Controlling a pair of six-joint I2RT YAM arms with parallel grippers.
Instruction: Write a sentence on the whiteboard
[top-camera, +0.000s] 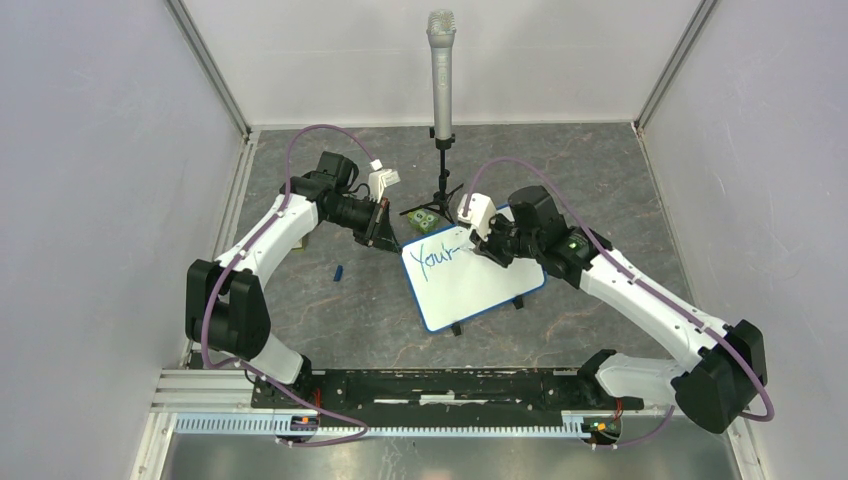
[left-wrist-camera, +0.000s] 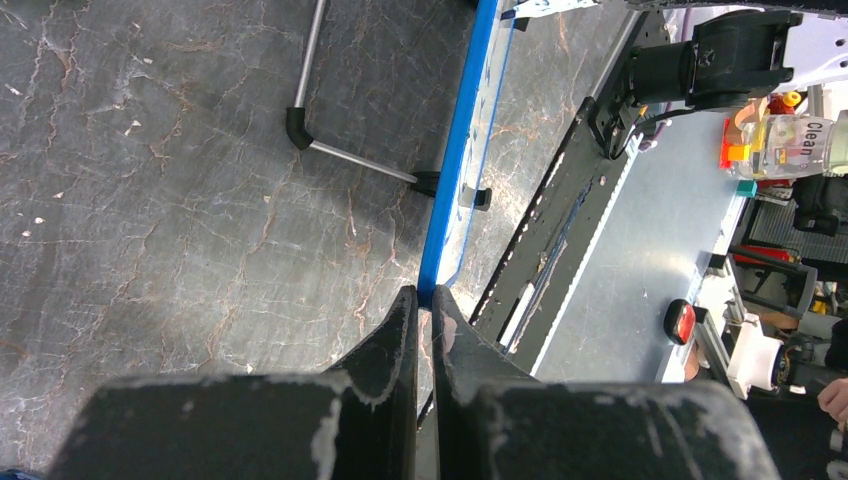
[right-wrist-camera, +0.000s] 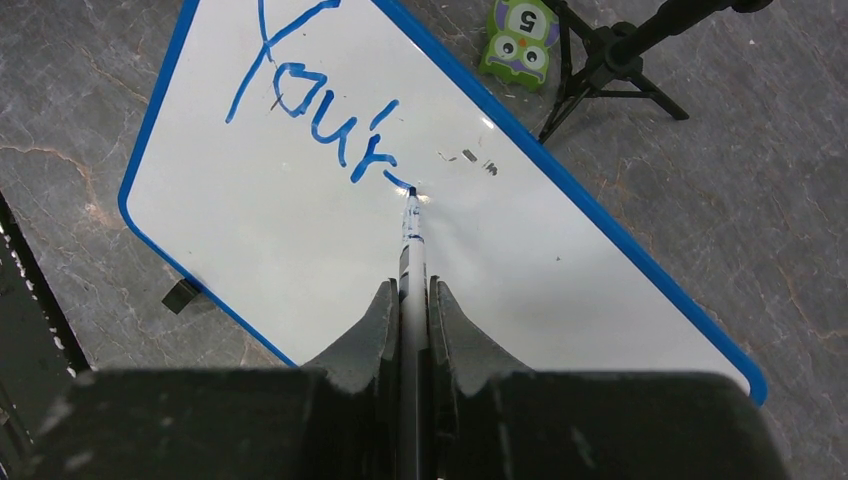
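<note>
Right claw (right-wrist-camera: 411, 292) clamps a marker (right-wrist-camera: 411, 238), tip touching the whiteboard (right-wrist-camera: 300, 265).

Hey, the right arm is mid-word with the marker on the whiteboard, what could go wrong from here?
1. The left gripper pinches the whiteboard only at its blue edge; pen pressure might swing it and skew the sentence.
2. The marker sticks well out of the right gripper, so it may tilt or slip as it writes.
</note>
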